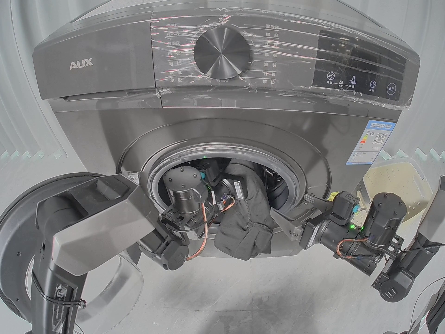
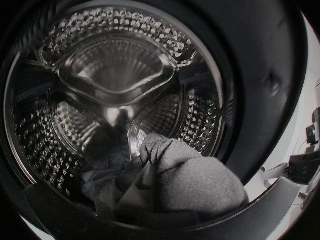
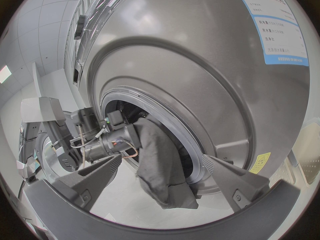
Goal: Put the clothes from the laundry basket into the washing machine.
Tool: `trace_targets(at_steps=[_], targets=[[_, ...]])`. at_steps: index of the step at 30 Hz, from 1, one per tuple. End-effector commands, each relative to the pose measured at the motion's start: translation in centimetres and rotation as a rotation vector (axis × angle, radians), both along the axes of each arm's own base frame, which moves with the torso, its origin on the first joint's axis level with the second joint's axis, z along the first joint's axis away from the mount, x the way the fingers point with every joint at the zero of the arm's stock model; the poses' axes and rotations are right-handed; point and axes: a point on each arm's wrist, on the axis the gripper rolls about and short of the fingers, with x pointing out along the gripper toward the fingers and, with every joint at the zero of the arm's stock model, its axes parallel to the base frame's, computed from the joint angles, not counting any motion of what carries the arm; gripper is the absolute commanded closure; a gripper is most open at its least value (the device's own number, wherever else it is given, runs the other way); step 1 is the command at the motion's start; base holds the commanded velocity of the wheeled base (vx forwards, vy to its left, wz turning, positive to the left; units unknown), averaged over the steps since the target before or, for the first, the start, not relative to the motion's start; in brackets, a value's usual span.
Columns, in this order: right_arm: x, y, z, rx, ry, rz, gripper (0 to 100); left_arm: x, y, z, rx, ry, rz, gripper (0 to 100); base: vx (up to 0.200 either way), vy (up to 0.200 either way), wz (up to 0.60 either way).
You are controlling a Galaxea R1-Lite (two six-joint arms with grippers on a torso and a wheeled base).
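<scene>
Right gripper (image 1: 299, 214) spread wide and empty; dark garment (image 1: 243, 219) half inside the washing machine (image 1: 222, 117).
You will find the right gripper low in front of the door opening, just right of the garment and clear of it. Inspect the garment: black creased cloth draped over the lower lip of the opening, one end hanging outside, the other bunched inside the drum (image 2: 113, 70). The left gripper (image 1: 222, 195) sits in the opening against the garment; it is nearly closed, gripping the cloth. Farther off, right of the machine, stands the cream perforated laundry basket (image 1: 398, 182).
</scene>
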Motion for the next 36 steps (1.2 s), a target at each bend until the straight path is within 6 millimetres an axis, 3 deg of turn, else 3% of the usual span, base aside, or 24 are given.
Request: trace_targets(at_steps=[1,7,15,24,27,36], targets=[[0.0,0.0,-0.1,-0.001,0.002,0.001,0,1.6,-0.7,-1.9,0.029,0.055,0.020,100,0.000,0.000,0.00],[0.2,0.1,0.0,0.001,-0.002,-0.001,0,4.2,-0.7,-3.0,0.020,0.043,0.057,100,0.000,0.000,0.00],[0.1,0.1,0.0,0.001,-0.002,0.001,0,7.6,0.0,-1.5,0.005,0.034,0.164,100,0.000,0.000,0.00],[0.0,0.2,-0.2,0.001,0.007,0.007,0,12.0,-0.3,-2.0,-0.047,-0.009,0.295,100,0.000,0.000,0.00],[0.0,0.2,-0.2,0.000,0.008,0.007,0,12.8,0.0,-3.6,-0.026,0.022,0.328,100,0.000,0.000,0.00],[0.1,0.2,-0.3,-0.002,0.008,0.005,0,13.5,1.2,-3.7,-0.020,0.033,0.355,100,0.000,0.000,0.00]])
